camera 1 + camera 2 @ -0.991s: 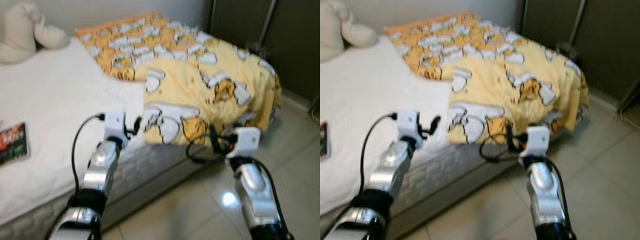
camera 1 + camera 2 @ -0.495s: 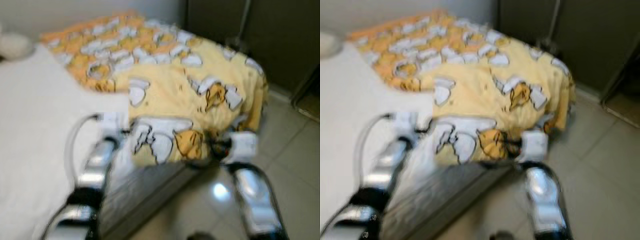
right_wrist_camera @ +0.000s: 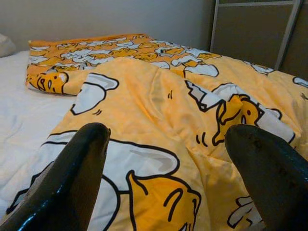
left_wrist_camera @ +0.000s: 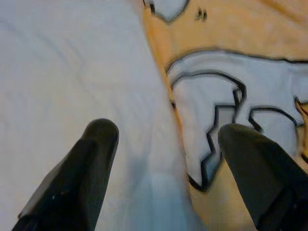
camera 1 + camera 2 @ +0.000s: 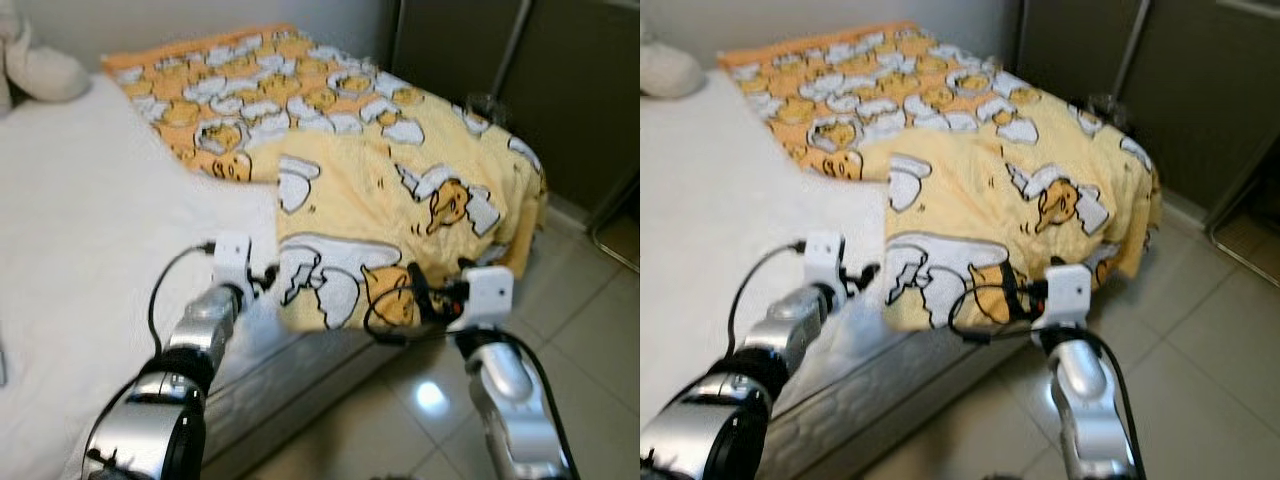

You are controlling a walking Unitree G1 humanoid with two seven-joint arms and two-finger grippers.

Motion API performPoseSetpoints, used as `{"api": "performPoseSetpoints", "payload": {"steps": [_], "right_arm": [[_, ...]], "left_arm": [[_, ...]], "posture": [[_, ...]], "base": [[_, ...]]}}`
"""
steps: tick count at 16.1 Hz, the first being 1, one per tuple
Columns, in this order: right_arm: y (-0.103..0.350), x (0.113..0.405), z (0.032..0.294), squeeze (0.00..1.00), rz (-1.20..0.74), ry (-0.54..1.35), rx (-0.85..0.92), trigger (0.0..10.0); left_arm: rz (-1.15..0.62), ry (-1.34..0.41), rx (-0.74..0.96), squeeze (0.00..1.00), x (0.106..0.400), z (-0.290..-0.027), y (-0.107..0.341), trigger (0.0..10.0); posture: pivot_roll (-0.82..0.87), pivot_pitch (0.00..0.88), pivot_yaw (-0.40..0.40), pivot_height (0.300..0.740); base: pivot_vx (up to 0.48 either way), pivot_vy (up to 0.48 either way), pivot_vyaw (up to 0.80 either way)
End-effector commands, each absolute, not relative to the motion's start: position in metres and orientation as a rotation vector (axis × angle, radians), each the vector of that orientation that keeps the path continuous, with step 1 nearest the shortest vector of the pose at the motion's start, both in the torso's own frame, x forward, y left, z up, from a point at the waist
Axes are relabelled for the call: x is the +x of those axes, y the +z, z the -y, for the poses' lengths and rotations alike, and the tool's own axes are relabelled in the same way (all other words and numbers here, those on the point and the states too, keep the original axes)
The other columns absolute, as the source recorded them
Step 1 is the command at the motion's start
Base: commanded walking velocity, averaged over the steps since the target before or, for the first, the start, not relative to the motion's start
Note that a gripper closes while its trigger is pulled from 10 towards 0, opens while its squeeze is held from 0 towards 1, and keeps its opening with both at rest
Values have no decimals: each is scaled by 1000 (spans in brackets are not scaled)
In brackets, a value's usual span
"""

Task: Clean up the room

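Observation:
A yellow blanket [image 5: 380, 180] printed with white and orange cartoon figures lies rumpled over the foot end of the bed and hangs over its corner. My left gripper [image 5: 268, 276] is open, low over the white sheet [image 5: 90, 200] right at the blanket's near edge. In the left wrist view the blanket's hem [image 4: 168, 96] runs between the two fingers [image 4: 96, 144]. My right gripper [image 5: 425, 295] is open too, held just in front of the blanket's overhanging front edge. In the right wrist view the blanket [image 3: 159, 96] spreads beyond its fingers [image 3: 91, 144].
A cream plush toy [image 5: 40, 65] lies at the head of the bed. The mattress side [image 5: 290, 385] faces me above a glossy tiled floor [image 5: 590, 330]. Dark wardrobe doors [image 5: 570, 90] stand behind the bed's foot.
The camera swung right and settled, so the whole picture shifted. Both grippers have stayed at the blanket's near edge, open as before.

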State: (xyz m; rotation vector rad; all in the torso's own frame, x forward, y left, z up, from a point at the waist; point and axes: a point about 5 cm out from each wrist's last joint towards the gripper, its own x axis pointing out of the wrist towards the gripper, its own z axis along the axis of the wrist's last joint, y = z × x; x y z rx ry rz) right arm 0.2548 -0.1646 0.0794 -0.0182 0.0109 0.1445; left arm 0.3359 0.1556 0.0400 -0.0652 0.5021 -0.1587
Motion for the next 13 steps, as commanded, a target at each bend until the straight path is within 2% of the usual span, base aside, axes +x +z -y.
{"api": "performPoseSetpoints", "payload": {"steps": [1,3,6,9,13], "right_arm": [[79,247,166,0,-31,147,-18,10000],[79,231,168,0,-64,152,0,10000],[60,198,151,0,-194,322,-21,10000],[46,175,141,0,-287,379,-2,10000],[51,172,138,0,-302,386,28,10000]], "left_arm": [[-571,-196,-180,0,329,-152,30,10000],[-606,-210,-299,0,319,-151,19,10000],[-646,-162,-242,0,309,-157,7,10000],[-625,-178,-255,0,312,-155,11,10000],[-565,-219,-391,0,315,-148,17,10000]], "posture": [[-214,61,29,740],[-220,128,13,740],[-225,220,5,740],[-197,271,0,740],[-197,292,-1,740]], "base": [[0,0,0],[0,0,0],[0,0,0],[0,0,0],[0,0,0]]}}
